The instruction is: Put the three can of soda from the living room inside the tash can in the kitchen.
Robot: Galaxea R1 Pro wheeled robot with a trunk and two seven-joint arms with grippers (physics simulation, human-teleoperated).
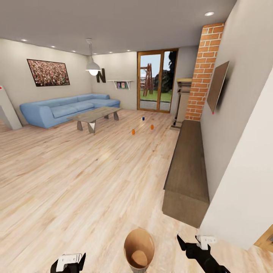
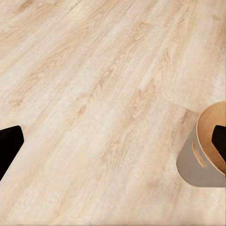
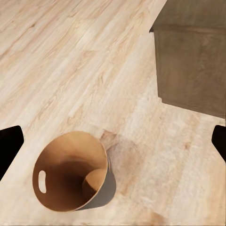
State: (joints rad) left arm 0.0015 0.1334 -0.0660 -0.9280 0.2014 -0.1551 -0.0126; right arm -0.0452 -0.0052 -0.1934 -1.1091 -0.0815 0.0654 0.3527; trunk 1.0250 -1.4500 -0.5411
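Best to drive straight ahead across the plank floor (image 1: 76, 178) toward the three cans (image 1: 142, 125), which stand far off beside the coffee table (image 1: 94, 115). The trash can (image 1: 139, 249) stands near, between the left tool (image 1: 68, 262) and right tool (image 1: 193, 242); both look released, grasping nothing.

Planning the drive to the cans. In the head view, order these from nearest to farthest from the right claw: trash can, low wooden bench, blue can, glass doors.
1. Trash can, on the floor just left of the right claw.
2. Low wooden bench, along the right wall.
3. Blue can, mid-floor, right of the coffee table.
4. Glass doors, far wall.
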